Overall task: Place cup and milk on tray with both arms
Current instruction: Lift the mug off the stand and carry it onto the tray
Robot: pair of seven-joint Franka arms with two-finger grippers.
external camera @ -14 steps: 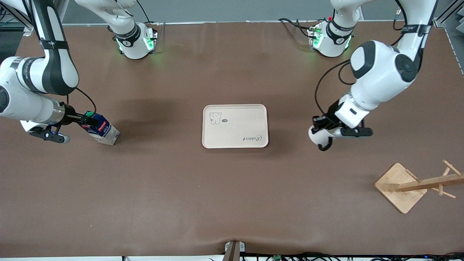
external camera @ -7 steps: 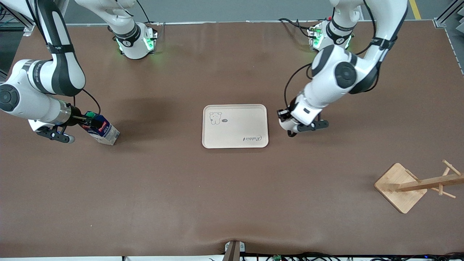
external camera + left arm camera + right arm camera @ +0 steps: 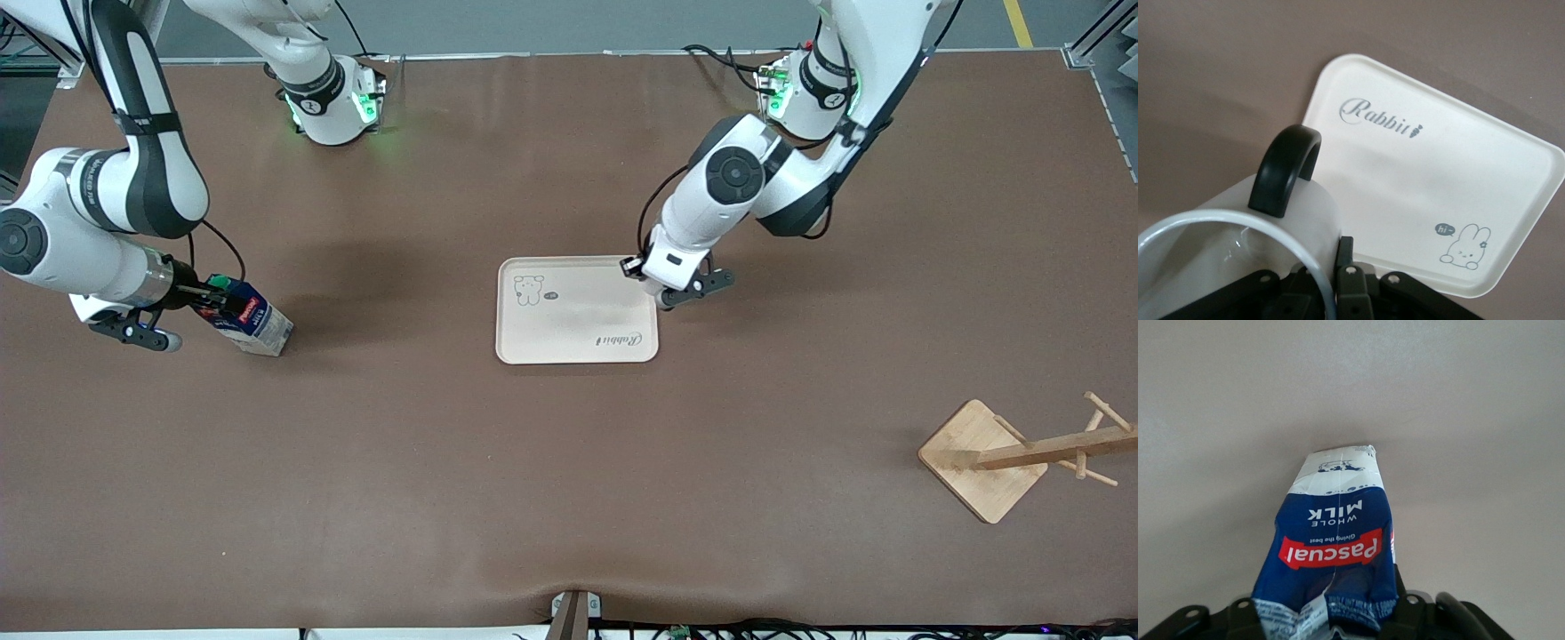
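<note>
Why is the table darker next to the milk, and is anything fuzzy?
Front view: the right arm throws a soft shadow on the table beside the milk; green base lights glow. Left wrist view: the cup up close is blurry, the tray sharper. Right wrist view: the milk's label reads clearly.

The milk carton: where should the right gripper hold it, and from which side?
Grip the milk carton at its folded top ridge by the green cap, coming from above. It stands on the table toward the right arm's end, so the narrow top suits the jaws. The right gripper is just closing there.
</note>
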